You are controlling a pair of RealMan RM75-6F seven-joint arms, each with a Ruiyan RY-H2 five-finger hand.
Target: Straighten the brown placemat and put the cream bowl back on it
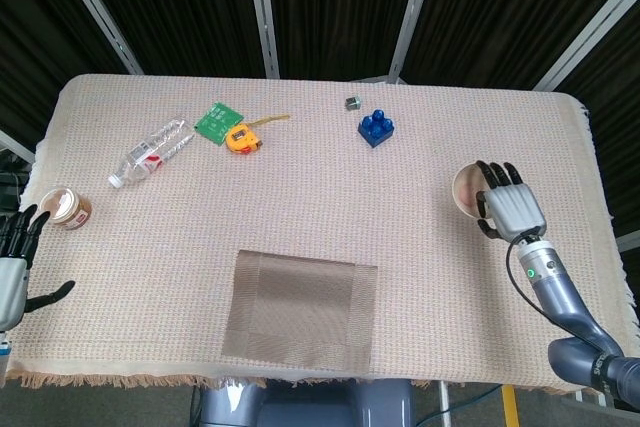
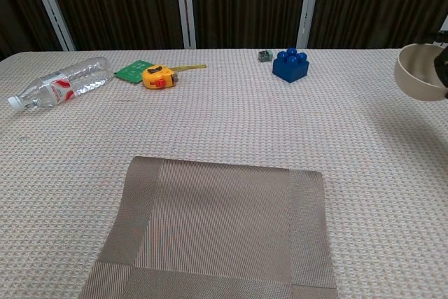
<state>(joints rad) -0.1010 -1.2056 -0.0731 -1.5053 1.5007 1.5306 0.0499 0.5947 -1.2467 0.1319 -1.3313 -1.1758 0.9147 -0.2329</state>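
Bowl held out at my right, mat lying bare

Tabletop [image 1: 300,187] carries a woven beige cloth over all of it, fringed along the near and right edges. Largest on it is the placemat [image 1: 300,309], brown, flat near the front edge and a bit left of centre, its sides slightly skewed against the cloth's edge; nothing rests on it.

My right robot hand [image 1: 512,209] is over the right part of the tabletop, well away from the placemat. It grips the bowl [image 1: 467,190], fingers hooked over the rim, the cream bowl held so its opening faces mostly up. The chest view shows the bowl [image 2: 417,73] off the cloth at the frame's right edge, with a shadow on the cloth below it.

My left robot hand [image 1: 14,265] sits at the far left edge of the tabletop, holding nothing, fingers apart.

Across the back lie a clear bottle [image 1: 150,151] on its side, a green card [image 1: 218,121] touching a yellow tape measure [image 1: 241,137], a blue block [image 1: 376,128] and a small grey thing [image 1: 352,102] just beside it. A round jar [image 1: 66,208] stands near the left edge, close to my left robot hand.
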